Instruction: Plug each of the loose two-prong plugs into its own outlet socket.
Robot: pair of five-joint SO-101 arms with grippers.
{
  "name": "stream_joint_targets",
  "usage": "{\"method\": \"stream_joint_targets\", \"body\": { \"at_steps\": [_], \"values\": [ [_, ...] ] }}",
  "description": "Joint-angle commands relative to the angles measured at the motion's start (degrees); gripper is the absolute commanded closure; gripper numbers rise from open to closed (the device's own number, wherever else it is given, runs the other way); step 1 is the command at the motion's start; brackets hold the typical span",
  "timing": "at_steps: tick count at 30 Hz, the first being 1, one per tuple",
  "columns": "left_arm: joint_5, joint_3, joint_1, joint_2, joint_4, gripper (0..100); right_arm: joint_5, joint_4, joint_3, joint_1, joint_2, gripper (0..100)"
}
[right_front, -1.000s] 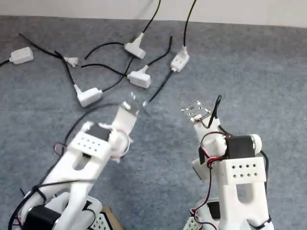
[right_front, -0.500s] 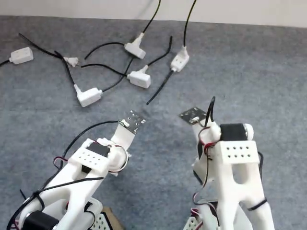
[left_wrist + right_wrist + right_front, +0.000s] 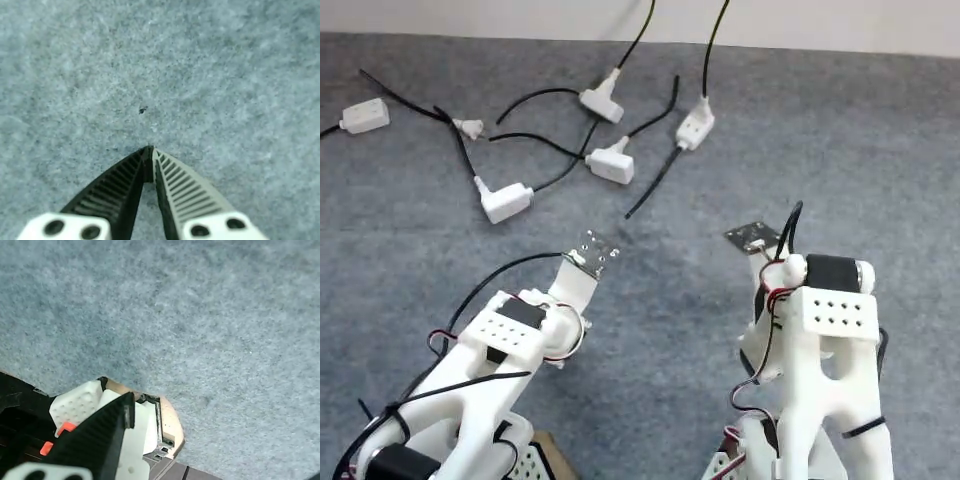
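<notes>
While plugs (image 3: 507, 201) show from high, the wrist view reveals the left end effector (image 3: 151, 151) pressed together

Left claw (image 3: 151, 151), seemingly closed, over carpet (image 3: 210, 70)

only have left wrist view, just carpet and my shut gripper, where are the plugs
observer: on the far side of the carpet, past the left arm and right arm. Several white pieces on black cords lie there; the nearest one is ahead-left of the left arm.
operator: any near the right arm
observer: none. Its wrist view has bare carpet and an arm's base.
operator: cords tangled
observer: yes, some cords cross among the pieces.
</notes>
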State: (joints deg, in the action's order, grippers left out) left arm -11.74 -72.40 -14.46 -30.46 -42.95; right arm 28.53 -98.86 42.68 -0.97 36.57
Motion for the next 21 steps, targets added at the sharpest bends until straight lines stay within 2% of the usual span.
{"method": "stream_joint_targets", "body": {
  "at_steps": [1,8,21],
  "values": [
    [0.44,-0.48,1.01,0.13,-1.05,99,0.7,1.01,-0.04,1.1,0.66,45.3],
    [0.44,-0.4,-1.63,0.31,-1.23,99,2.99,5.05,7.34,3.56,-1.8,45.3],
    [0.44,0.22,-1.89,0.66,-1.23,99,2.55,3.56,3.65,5.93,-9.36,45.3]
  ]
}}
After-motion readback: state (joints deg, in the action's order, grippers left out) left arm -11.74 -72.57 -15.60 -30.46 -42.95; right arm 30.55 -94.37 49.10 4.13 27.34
